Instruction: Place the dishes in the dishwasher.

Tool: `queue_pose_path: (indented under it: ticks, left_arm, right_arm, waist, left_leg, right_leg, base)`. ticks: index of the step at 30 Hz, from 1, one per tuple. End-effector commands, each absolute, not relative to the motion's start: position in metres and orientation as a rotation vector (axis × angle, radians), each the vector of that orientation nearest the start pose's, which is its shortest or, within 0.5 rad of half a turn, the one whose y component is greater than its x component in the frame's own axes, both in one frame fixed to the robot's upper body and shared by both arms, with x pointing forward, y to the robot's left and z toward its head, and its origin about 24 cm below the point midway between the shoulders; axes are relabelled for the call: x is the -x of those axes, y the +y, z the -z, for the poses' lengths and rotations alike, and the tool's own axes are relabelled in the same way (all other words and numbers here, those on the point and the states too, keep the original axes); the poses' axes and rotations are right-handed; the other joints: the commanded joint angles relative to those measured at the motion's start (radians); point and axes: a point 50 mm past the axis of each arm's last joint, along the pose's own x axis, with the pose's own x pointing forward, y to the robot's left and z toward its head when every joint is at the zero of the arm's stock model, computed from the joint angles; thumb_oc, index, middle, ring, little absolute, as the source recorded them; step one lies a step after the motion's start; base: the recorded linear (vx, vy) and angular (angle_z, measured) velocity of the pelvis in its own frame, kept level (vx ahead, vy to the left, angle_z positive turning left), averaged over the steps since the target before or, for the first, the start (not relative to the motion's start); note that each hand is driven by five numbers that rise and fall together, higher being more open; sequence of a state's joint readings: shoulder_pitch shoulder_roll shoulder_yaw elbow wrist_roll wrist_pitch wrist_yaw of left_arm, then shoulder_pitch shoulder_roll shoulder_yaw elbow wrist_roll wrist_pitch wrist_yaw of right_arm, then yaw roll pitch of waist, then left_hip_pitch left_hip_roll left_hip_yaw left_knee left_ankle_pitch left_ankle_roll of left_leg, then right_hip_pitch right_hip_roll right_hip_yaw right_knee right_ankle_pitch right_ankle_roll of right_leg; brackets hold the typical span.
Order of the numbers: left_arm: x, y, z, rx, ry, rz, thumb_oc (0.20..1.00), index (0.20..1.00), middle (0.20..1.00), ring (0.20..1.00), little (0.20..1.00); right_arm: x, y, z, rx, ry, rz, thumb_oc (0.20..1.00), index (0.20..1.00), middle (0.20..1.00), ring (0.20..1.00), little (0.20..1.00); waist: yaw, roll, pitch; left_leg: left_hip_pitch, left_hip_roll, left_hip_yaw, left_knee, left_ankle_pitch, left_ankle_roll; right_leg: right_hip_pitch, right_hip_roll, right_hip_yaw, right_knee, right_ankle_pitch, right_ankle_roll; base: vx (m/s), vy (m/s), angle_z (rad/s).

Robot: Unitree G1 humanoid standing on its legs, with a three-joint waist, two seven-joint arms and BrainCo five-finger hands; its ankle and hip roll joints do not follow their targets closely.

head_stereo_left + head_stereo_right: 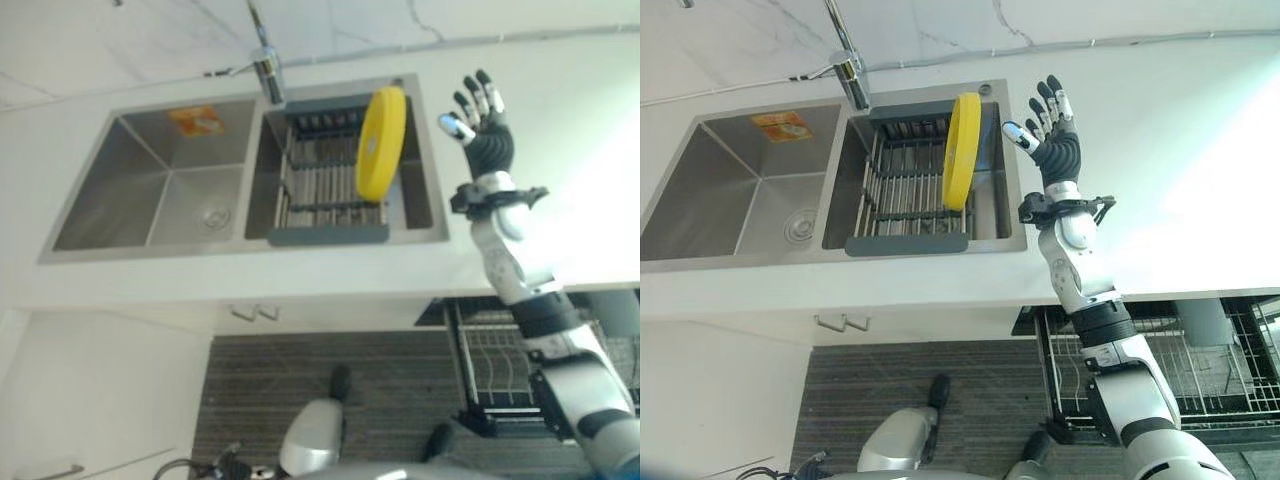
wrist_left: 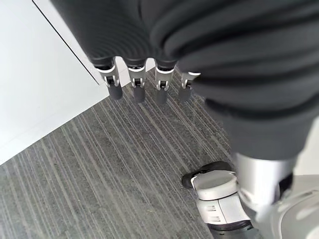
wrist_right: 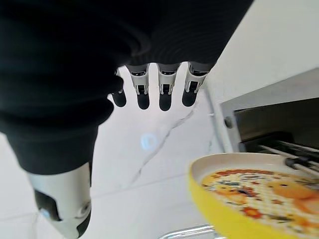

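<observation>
A yellow plate (image 1: 381, 141) stands on edge in the grey drying rack (image 1: 326, 188) inside the sink's right basin (image 1: 426, 185). Its printed face (image 3: 259, 191) comes into the right wrist view. My right hand (image 1: 484, 125) is raised over the white counter just right of the sink, fingers (image 3: 166, 94) straight and spread, holding nothing, a short gap from the plate. My left hand (image 2: 144, 84) hangs low over the grey carpet with its fingers straight and nothing in it. The dishwasher's pulled-out wire rack (image 1: 1200, 370) sits under the counter at lower right.
The left sink basin (image 1: 165, 190) holds an orange sticker on its back wall. A chrome tap (image 1: 265, 65) rises behind the divider. White counter (image 1: 1200, 160) spreads to the right. White cabinet fronts (image 1: 100, 390) stand at lower left.
</observation>
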State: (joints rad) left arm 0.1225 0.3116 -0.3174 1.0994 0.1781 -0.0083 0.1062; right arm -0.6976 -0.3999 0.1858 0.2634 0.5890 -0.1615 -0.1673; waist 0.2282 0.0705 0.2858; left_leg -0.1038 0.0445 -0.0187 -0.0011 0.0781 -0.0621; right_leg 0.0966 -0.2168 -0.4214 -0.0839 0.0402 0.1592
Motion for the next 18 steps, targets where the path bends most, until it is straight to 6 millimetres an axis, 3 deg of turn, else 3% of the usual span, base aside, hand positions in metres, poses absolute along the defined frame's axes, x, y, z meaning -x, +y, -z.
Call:
queue_pose_path:
  ticks: [1,7,18]
  left_arm:
    - [-0.05,0.265,0.156,-0.772,1.264,0.141,1.0,1.0,1.0,1.0,1.0]
    - [-0.06,0.265,0.152,-0.779,1.199,0.066,1.0,1.0,1.0,1.0,1.0]
    - [-0.074,0.265,0.148,-0.841,1.135,0.051,1.0,1.0,1.0,1.0,1.0]
  right_arm:
    - [-0.353,-0.146,-0.242,-0.161,-0.627,-0.167,1.0,1.0,1.0,1.0,1.0]
    - [-0.355,-0.136,-0.227,-0.178,-0.577,-0.162,1.0,1.0,1.0,1.0,1.0]
    - [-0.355,-0.135,-0.218,-0.21,-0.544,-0.147,1.0,1.0,1.0,1.0,1.0]
  waist:
    - [0.029,0.008,-0.048]
    - [0.042,0.003,-0.053]
    - [0.05,-0.007,-0.046]
  left_leg:
    - [-0.06,0.026,0.026,0.001,-0.027,0.004]
    - [-0.066,0.028,0.023,0.014,-0.029,0.004]
    - [-0.084,0.034,0.031,0.027,-0.025,0.0]
  right_leg:
    - [0.018,-0.078,-0.005,0.171,-0.159,0.02]
    - [0.031,-0.076,-0.012,0.17,-0.159,0.018]
    - [0.036,-0.073,-0.017,0.163,-0.154,0.02]
  base:
    - [-0.01,-0.043,0.0]
    - [0.0,-0.015,0.0]
    - [-0.01,-0.004,0.0]
